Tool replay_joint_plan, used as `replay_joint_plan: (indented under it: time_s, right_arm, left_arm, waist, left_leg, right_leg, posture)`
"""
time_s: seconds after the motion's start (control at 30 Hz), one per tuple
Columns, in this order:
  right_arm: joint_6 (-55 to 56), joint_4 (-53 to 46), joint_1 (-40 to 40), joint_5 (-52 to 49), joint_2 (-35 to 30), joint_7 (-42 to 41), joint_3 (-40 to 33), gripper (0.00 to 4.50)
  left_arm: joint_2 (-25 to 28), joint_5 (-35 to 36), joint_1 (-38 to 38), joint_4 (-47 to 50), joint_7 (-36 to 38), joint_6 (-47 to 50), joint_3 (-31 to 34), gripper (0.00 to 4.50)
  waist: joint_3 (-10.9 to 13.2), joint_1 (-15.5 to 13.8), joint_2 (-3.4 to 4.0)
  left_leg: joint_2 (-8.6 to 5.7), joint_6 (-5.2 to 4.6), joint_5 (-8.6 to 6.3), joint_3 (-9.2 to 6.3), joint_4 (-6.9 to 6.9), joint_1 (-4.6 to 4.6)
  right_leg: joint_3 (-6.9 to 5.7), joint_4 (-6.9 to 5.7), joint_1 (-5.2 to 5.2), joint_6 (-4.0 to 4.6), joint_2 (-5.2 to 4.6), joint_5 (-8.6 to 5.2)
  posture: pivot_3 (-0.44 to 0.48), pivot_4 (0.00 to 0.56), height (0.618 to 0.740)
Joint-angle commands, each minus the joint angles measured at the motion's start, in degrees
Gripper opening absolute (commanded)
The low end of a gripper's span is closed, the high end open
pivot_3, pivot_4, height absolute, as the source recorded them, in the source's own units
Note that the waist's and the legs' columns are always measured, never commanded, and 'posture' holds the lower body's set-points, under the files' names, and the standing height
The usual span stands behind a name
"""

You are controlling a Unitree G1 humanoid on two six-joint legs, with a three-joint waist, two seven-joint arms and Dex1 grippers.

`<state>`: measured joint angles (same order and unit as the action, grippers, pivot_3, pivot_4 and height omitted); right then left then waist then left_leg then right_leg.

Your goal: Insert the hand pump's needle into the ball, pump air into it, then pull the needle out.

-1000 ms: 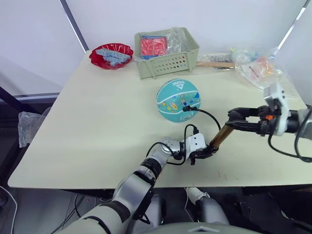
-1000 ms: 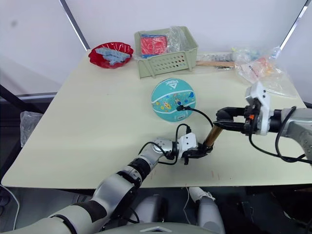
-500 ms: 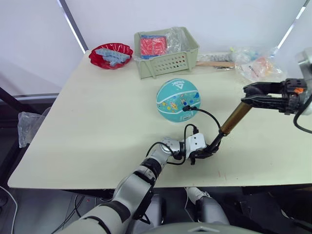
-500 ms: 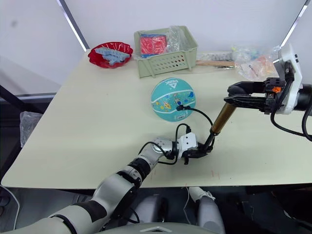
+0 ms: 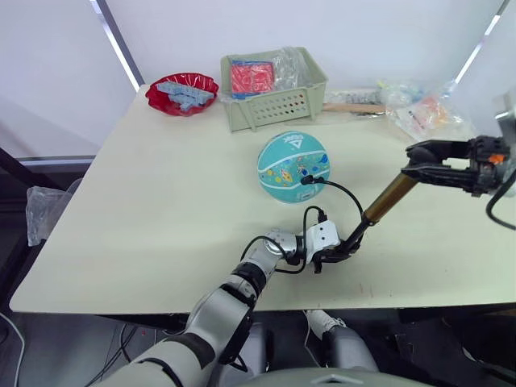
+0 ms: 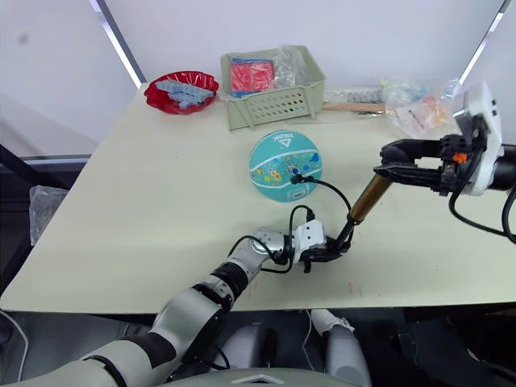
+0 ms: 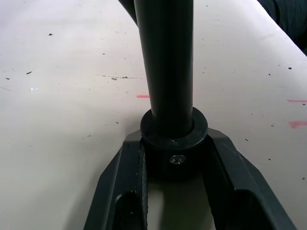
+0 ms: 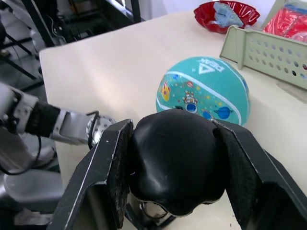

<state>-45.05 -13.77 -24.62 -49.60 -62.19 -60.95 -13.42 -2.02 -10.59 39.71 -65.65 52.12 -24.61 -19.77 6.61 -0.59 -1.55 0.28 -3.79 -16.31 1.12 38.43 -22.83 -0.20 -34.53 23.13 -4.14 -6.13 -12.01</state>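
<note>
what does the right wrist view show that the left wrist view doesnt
Right wrist view: the ball, the green basket, the red bowl, and the right gripper shut on the pump's black handle. Left wrist view: the left gripper clamping the pump's black base collar, with red marks nearby. Both: the beige table.

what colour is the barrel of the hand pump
Gold-bronze metal on the hand pump, with black ends; it shows best in the right eye view.

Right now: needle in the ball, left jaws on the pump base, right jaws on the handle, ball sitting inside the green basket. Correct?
Not quite. The ball sits on the table, in front of the green basket, not inside it; the left eye view shows this. The rest holds.
</note>
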Motion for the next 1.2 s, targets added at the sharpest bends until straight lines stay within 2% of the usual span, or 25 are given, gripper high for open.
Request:
replay_joint_plan:
  time_s: [0.03,0.5,0.8,0.93,1.2]
  right_arm:
    - [2.9,-0.8,4.9,7.9,2.0,3.7,4.3,2.08]
    - [12.4,2.3,12.4,19.3,12.2,6.3,15.5,2.07]
    - [13.9,3.0,12.5,20.8,13.7,6.4,15.2,2.07]
    - [11.1,-1.3,9.1,12.7,11.6,3.5,7.7,2.07]
    - [3.9,-1.2,0.7,4.5,7.1,2.4,-0.2,2.07]
  left_arm:
    - [2.0,-4.0,-3.4,-5.2,1.1,2.7,-2.8,1.12]
    - [1.6,-4.3,-3.9,-5.2,0.5,2.9,-2.9,1.12]
    - [1.5,-4.2,-3.9,-5.1,0.3,3.0,-2.9,1.12]
    - [1.7,-4.1,-4.0,-5.2,0.3,2.8,-2.8,1.12]
    - [1.8,-3.9,-4.4,-5.0,0.7,2.4,-2.7,1.12]
  waist:
    - [-0.2,0.2,-0.25]
    - [-0.5,0.0,-0.25]
    - [-0.7,0.0,-0.28]
    - [-0.6,0.0,-0.15]
    - [0.2,-0.3,0.55]
  left_leg:
    - [0.02,0.00,0.00,-0.01,-0.01,0.02]
    - [0.03,0.01,0.00,-0.01,-0.04,0.03]
    - [0.03,0.00,0.00,-0.02,-0.05,0.07]
    - [0.03,0.00,0.00,-0.02,-0.04,0.06]
    - [-0.01,-0.01,0.01,0.01,-0.01,-0.11]
  right_leg:
    - [-0.01,0.00,0.00,0.00,0.01,0.00]
    - [0.00,0.01,-0.01,0.01,0.01,-0.01]
    - [-0.04,0.00,-0.02,0.01,0.02,-0.01]
    - [-0.04,0.00,-0.02,0.01,0.02,0.00]
    - [-0.12,0.05,0.06,0.00,0.00,0.00]
  posture:
    - [0.000,0.150,0.738]
    - [0.000,0.150,0.738]
    - [0.000,0.150,0.738]
    - [0.000,0.150,0.738]
    - [0.000,0.150,0.738]
